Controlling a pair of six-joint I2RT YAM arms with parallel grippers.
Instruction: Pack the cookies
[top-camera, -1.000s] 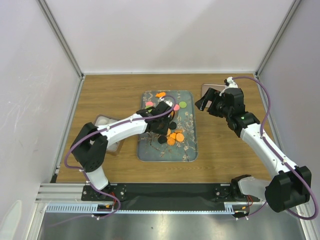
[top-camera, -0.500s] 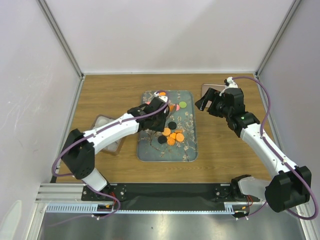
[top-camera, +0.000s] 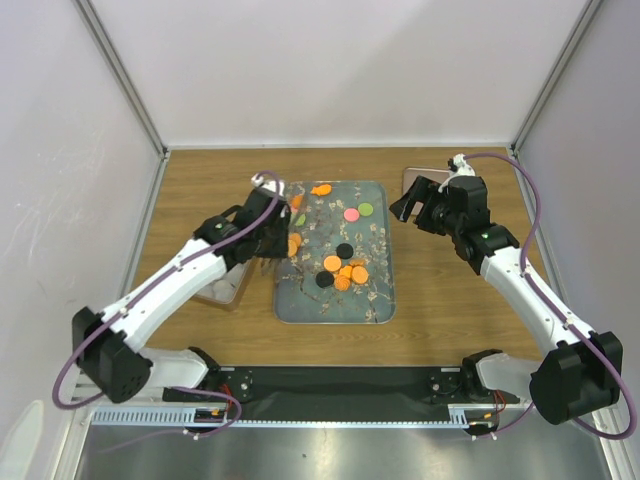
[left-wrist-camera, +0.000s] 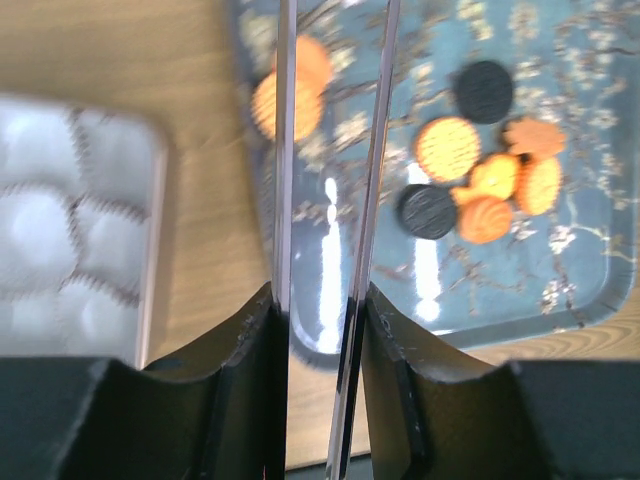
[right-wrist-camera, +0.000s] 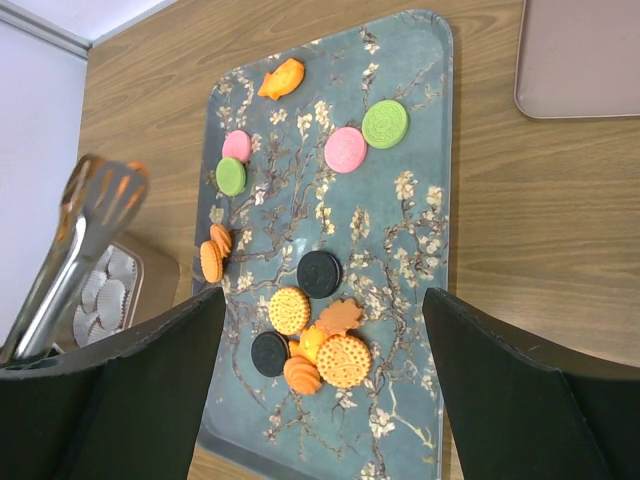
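Wooden table (top-camera: 200, 180) bearing a floral tray (top-camera: 375, 300). Left gripper (left-wrist-camera: 320, 310), clamped on metal tongs (left-wrist-camera: 285, 150), hangs over the tray's left edge. Right gripper (top-camera: 412, 210), jaws wide and empty, hovers off its far right corner. Cookies (top-camera: 345, 272) lie scattered on the tray, several clustered near centre.

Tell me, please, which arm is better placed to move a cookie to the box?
Left. The left hand grips the tongs, near both the tray's left-edge orange cookies and the box. The right hand is open, empty, beyond the tray's right side.
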